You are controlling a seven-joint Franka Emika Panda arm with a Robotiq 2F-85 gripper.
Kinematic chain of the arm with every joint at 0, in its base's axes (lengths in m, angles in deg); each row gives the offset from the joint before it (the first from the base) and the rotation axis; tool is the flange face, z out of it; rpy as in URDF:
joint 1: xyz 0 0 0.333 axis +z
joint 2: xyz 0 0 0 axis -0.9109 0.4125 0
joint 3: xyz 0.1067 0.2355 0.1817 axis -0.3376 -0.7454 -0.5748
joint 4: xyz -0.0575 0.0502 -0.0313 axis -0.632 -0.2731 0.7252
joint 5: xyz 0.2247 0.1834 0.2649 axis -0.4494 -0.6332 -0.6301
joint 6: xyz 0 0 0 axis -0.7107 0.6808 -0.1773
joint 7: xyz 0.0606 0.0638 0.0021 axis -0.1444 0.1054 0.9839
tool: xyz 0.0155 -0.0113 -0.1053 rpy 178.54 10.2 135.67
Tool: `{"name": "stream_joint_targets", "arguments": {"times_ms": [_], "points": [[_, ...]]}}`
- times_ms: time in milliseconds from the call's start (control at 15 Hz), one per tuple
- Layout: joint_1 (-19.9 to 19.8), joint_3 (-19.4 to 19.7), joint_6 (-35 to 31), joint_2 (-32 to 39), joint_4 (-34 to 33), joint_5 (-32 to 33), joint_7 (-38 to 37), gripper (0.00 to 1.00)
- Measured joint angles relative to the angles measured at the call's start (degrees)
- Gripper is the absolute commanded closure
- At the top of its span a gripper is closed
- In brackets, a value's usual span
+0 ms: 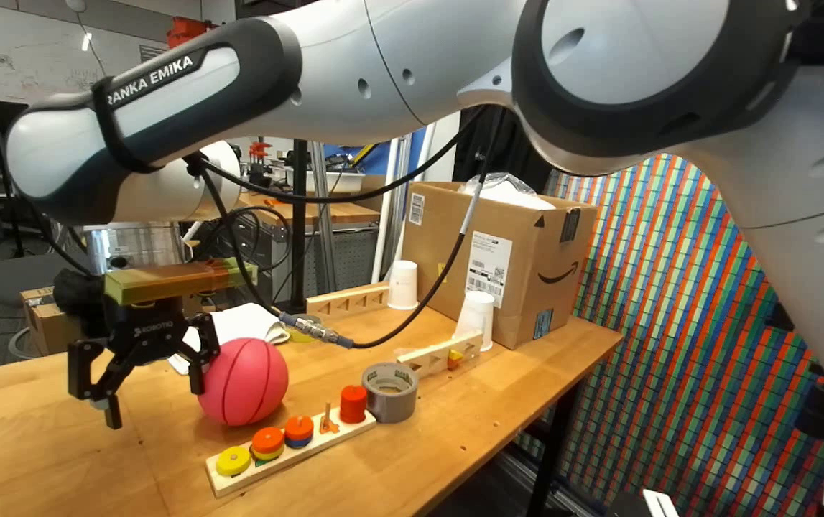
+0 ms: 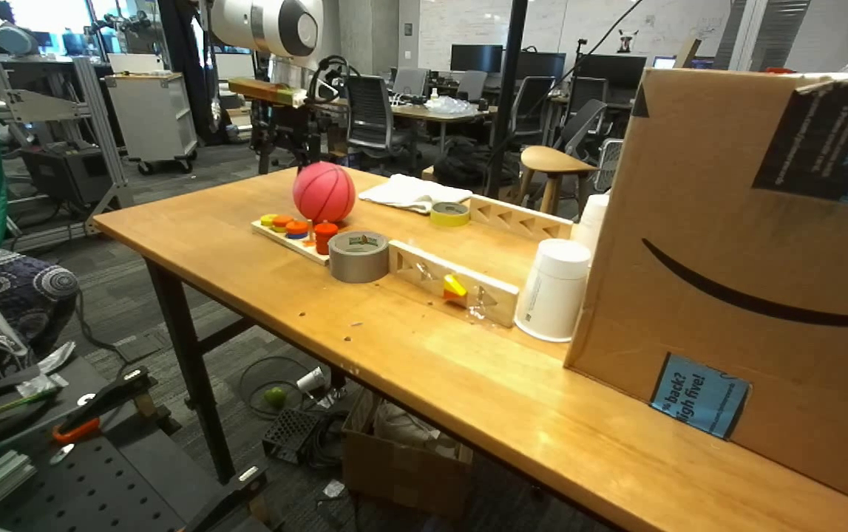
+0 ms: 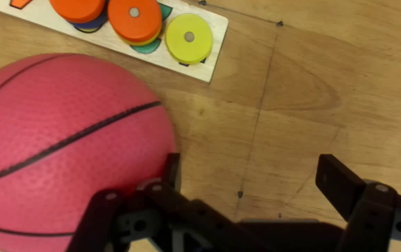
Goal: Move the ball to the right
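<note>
- Biggest risk: the ball [image 1: 244,380], unheld on the tabletop [image 1: 38,438], could roll off the edge if you shove it hard.
- Lesser: it may jostle the ring board [image 3: 217,35] just beside it, should your push stray.
- Your arm [image 1: 397,72] stretches out, its end turned down.
- Your fingers [image 3: 340,185] are spread, holding nothing; one stands at the ball's side, contact unclear.

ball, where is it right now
The ball is at the left of the wrist view, just below the ring board and partly hidden by the open gripper.
</note>
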Motion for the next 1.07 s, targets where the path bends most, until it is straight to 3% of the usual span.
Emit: {"name": "stream_joint_targets", "arguments": {"times_ms": [200, 400, 600, 1067], "points": [[-0.8, 3.1, 0.0, -1.7, -0.2, 2.1, -0.1, 0.0], [-2.0, 7.1, 0.0, -6.9, 0.0, 7.1, -0.5, 0.0], [-2.7, 8.6, 0.1, -12.5, 0.6, 11.6, -0.5, 0.0], [1.6, 1.5, -1.2, -17.2, 7.8, 11.7, -0.9, 0.0]]}}
